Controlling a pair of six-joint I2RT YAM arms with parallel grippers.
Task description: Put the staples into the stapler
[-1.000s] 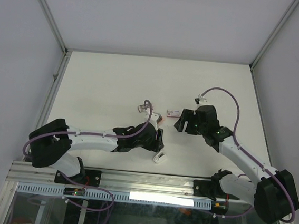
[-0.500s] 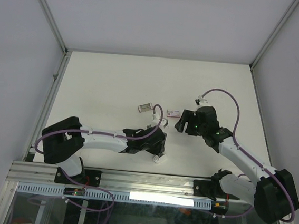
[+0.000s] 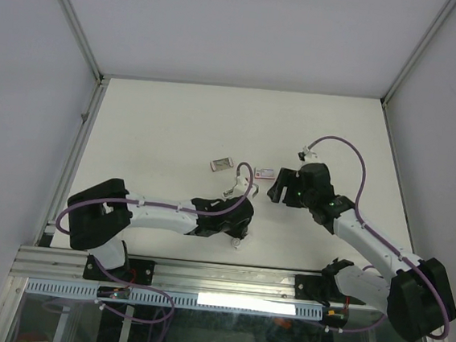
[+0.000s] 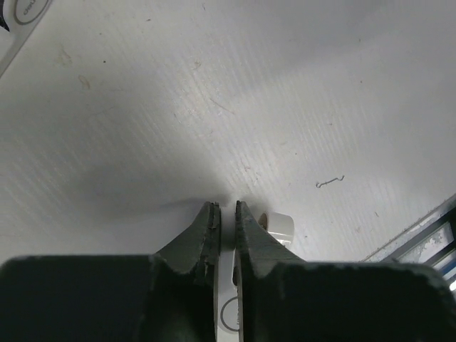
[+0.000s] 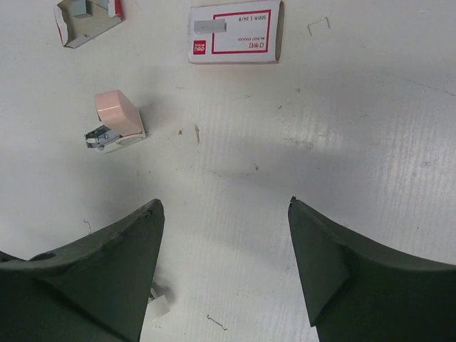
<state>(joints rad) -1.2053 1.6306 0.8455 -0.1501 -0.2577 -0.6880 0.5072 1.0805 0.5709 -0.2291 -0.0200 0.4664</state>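
The tiny stapler (image 5: 116, 122), lying on the desk (image 5: 356, 142) ahead-left of the wide-open right end effector (image 5: 222, 202), looks light, rigid and slippery, so it is probably best pinched across its pink sides; the left end effector (image 4: 225, 204) is nearly closed.

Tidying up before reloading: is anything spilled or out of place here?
Yes. Loose staples lie on the table: one beside the staple box, a bent staple near the table's edge.
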